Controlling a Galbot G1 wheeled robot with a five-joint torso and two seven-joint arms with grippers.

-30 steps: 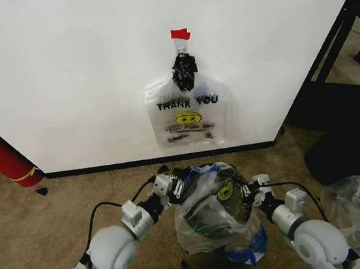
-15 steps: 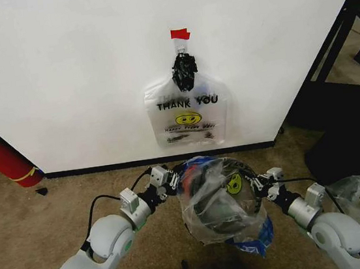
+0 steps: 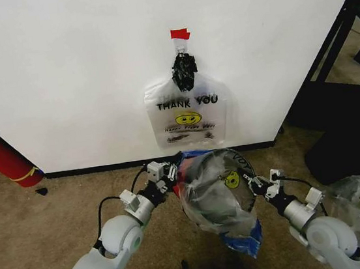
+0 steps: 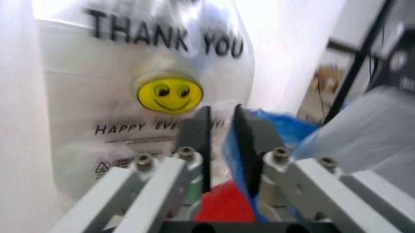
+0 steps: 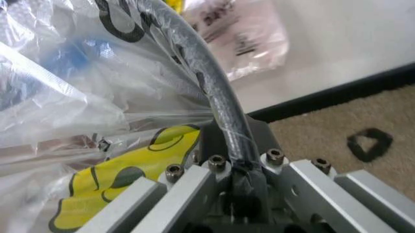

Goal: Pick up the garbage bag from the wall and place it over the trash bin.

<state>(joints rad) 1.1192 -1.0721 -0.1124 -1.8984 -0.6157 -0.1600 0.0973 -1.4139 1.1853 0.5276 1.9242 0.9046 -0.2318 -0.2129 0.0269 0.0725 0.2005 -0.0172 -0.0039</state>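
Carrying forward, both grippers have moved the garbage bag (image 3: 217, 199) slightly in the lower centre of the head view over the last second, nearer the wall (image 3: 67, 69). The black rim of the trash bin (image 3: 230, 156) shows through the plastic, so I judge the bag is already draped over the bin. The left gripper (image 3: 172, 173) is opening at the bag's blue edge at centre left; in the left wrist view its jaws stand nearly together on blue film. The right gripper (image 3: 253, 183) at centre right is pinched on the bag over the rim. On the wall hangs a white bag (image 3: 189, 117) reading "THANK YOU" and "HAPPY", with a yellow smiley
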